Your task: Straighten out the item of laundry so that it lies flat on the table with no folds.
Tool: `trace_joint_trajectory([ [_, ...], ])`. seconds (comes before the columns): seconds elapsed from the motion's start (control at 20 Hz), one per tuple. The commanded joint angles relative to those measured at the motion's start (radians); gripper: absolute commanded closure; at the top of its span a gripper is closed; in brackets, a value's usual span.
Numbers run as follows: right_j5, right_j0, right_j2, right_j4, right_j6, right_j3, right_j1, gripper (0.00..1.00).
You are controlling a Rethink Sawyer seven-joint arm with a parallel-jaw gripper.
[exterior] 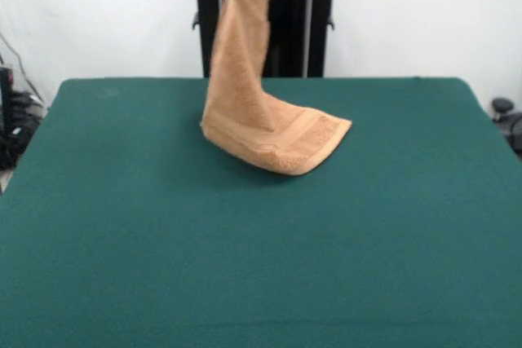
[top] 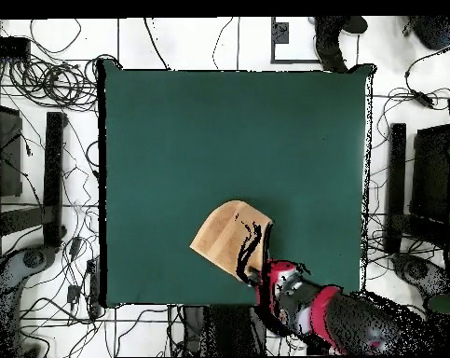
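Note:
The light orange-tan towel (exterior: 245,103) hangs as a narrow column from above the top edge of the front view. Its lower end (exterior: 285,140), with the woven band, rests bent on the dark green table (exterior: 245,266) near the far middle. In the overhead view the towel (top: 224,240) lies near the table's (top: 228,140) bottom edge, and its raised end runs up to my gripper (top: 264,272) on the red and black arm. The gripper is shut on the towel's upper end. The gripper is out of the front view.
The black pedestal (exterior: 265,22) stands behind the table's far edge. Cables (top: 42,79) and black stands (top: 53,177) (top: 396,186) lie on the floor round the table.

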Motion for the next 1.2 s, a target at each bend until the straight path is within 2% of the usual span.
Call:
trace_joint_trajectory([
  [0.05, 0.086, 0.221, -0.174, 0.184, 0.187, 0.198, -0.189, 1.00],
  [0.35, 0.086, 0.319, -0.240, 0.203, 0.227, 0.172, -0.178, 1.00],
  [0.55, 0.077, 0.172, -0.214, 0.030, 0.098, 0.058, 0.017, 1.00],
  [0.6, 0.072, 0.096, -0.188, -0.068, 0.054, -0.021, 0.128, 1.00],
  [0.7, 0.100, 0.021, -0.166, -0.235, 0.025, -0.176, 0.284, 1.00],
  [0.75, 0.115, 0.006, -0.160, -0.286, 0.018, -0.232, 0.328, 1.00],
  [0.8, 0.160, -0.013, -0.154, -0.377, 0.001, -0.339, 0.405, 1.00],
  [0.9, 0.233, -0.025, -0.142, -0.501, -0.028, -0.496, 0.493, 1.00],
  [1.15, 0.366, -0.036, -0.095, -0.683, -0.130, -0.775, 0.634, 1.00],
  [1.2, 0.424, -0.034, -0.081, -0.731, -0.158, -0.849, 0.664, 1.00],
])
